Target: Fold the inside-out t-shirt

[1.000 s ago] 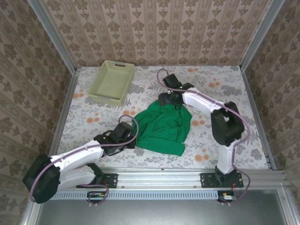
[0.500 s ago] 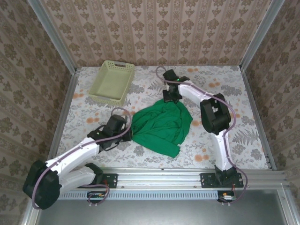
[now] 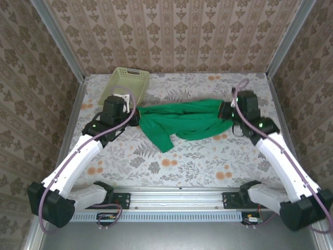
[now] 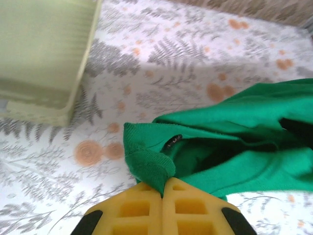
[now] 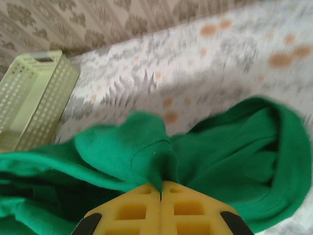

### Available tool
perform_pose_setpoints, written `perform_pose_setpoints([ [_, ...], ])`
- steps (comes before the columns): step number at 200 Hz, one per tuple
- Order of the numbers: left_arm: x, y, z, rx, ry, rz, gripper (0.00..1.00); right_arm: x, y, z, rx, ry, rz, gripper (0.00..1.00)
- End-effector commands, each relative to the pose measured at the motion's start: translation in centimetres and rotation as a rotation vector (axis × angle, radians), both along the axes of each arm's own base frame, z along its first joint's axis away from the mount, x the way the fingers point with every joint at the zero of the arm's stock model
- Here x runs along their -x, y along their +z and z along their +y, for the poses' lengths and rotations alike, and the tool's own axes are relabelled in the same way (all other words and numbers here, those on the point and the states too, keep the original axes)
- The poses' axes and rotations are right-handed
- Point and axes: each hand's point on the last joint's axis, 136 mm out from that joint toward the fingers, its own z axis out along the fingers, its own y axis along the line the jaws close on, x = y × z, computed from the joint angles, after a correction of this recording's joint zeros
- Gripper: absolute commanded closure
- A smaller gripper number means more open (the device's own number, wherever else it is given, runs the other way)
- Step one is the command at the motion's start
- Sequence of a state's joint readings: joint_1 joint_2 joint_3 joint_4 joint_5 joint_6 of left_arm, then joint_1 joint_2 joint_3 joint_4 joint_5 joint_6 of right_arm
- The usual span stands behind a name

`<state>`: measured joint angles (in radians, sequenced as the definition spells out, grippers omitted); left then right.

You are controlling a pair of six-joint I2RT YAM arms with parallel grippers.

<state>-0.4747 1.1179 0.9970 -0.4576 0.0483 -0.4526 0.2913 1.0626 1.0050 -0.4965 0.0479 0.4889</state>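
The bright green inside-out t-shirt point(image 3: 183, 121) hangs stretched between both grippers across the back half of the table, with one part drooping toward the front left. My left gripper point(image 3: 136, 116) is shut on its left end; the wrist view has a fold of ribbed green cloth point(image 4: 146, 164) pinched between the yellow fingers point(image 4: 139, 208). My right gripper point(image 3: 227, 115) is shut on the right end, where cloth point(image 5: 156, 156) is bunched into the closed yellow fingers point(image 5: 186, 208). A small dark tag point(image 4: 172, 141) sits inside the shirt.
A pale yellow-green lattice basket point(image 3: 134, 77) stands at the back left, partly behind my left arm, close to the shirt's left end. Patterned walls and metal rails enclose the floral table point(image 3: 208, 161). The front half of the table lies bare of objects.
Both arms have swung apart, left to the back left and right to the right, lifting and stretching the crumpled shirt into a wide band. The right gripper closed on the cloth.
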Motion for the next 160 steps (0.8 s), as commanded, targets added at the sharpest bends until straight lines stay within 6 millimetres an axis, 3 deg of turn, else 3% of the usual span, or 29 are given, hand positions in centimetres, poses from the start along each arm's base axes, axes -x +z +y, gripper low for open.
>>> perform_pose_setpoints([
  [1, 1.1, -6.1, 2.7, -0.136, 0.046, 0.177, 0.90, 4.4, -10.5, 2.5, -0.087, -0.013, 0.263, 1.00],
  [13, 2.1, -8.6, 3.4, -0.172, 0.055, 0.263, 0.79, 6.9, -13.5, 3.4, -0.089, -0.035, 0.314, 0.98],
  [26, 3.3, -10.8, 3.7, -0.203, 0.057, 0.346, 0.66, 9.0, -15.9, 4.0, -0.111, -0.055, 0.361, 0.85],
  [39, 4.1, -11.6, 4.3, -0.243, 0.082, 0.397, 0.58, 10.1, -16.9, 3.7, -0.088, -0.069, 0.386, 0.65],
  [53, 5.0, -10.8, 2.9, -0.282, 0.048, 0.385, 0.52, 10.3, -16.0, 2.2, 0.011, -0.083, 0.380, 0.56],
  [75, 5.6, -8.6, -2.1, -0.247, -0.079, 0.305, 0.44, 8.8, -12.4, 1.8, 0.124, -0.017, 0.291, 0.49],
  [89, 5.9, -8.4, -5.6, -0.185, -0.162, 0.289, 0.43, 7.6, -10.6, 3.3, 0.139, 0.063, 0.247, 0.44],
  [101, 5.8, -9.2, -7.3, -0.150, -0.180, 0.295, 0.43, 6.7, -10.1, 4.9, 0.143, 0.125, 0.234, 0.39],
  [138, 5.1, -11.0, -6.3, -0.038, -0.045, 0.311, 0.42, 5.1, -11.2, 11.6, 0.194, 0.300, 0.206, 0.21],
  [149, 5.2, -11.4, -5.5, -0.008, -0.014, 0.308, 0.41, 4.8, -12.5, 13.1, 0.225, 0.328, 0.240, 0.18],
  [160, 5.4, -11.7, -4.6, 0.001, 0.010, 0.309, 0.42, 4.3, -14.7, 13.0, 0.317, 0.283, 0.302, 0.18],
])
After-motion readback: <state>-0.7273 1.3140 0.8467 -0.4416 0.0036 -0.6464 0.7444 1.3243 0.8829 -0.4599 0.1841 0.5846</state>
